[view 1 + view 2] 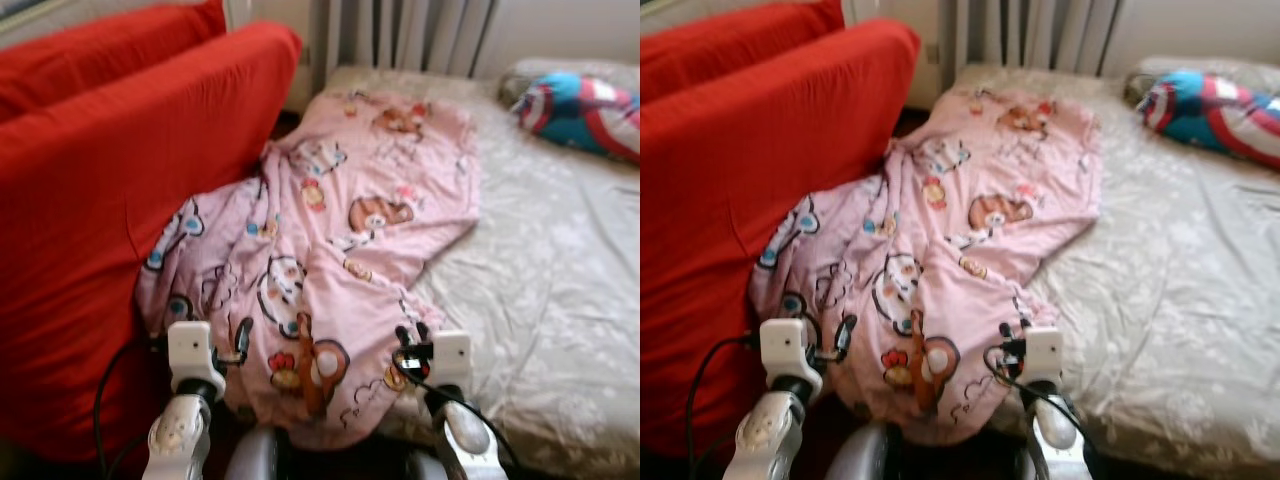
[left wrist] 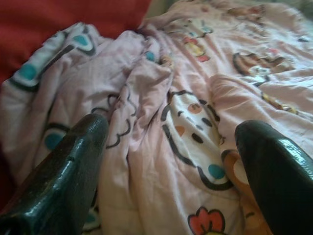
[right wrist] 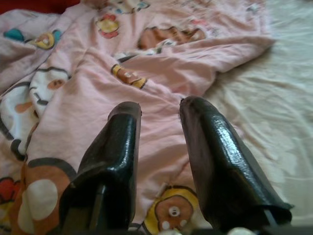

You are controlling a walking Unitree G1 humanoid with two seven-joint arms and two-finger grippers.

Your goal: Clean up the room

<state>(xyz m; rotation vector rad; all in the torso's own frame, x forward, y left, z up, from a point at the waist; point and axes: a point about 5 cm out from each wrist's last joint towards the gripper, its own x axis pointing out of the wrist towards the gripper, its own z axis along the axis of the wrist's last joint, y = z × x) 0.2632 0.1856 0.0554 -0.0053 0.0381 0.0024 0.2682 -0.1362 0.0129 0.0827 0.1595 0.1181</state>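
Note:
A pink blanket (image 1: 330, 260) printed with cartoon animals lies crumpled across the left part of the bed (image 1: 560, 300). Its left edge is bunched against a red sofa (image 1: 100, 200). My left gripper (image 1: 238, 340) is open at the blanket's near left corner, fingers spread wide just above the folds (image 2: 173, 127). My right gripper (image 1: 412, 335) hovers at the blanket's near right edge. It is open with a narrower gap (image 3: 160, 106) and nothing sits between its fingers. The blanket's near hem hangs over the bed edge between my arms.
The red sofa stands close along the left of the bed. A red, white and blue pillow (image 1: 585, 110) lies at the far right corner. A grey curtain hangs behind the bed. Grey patterned sheet lies bare on the right.

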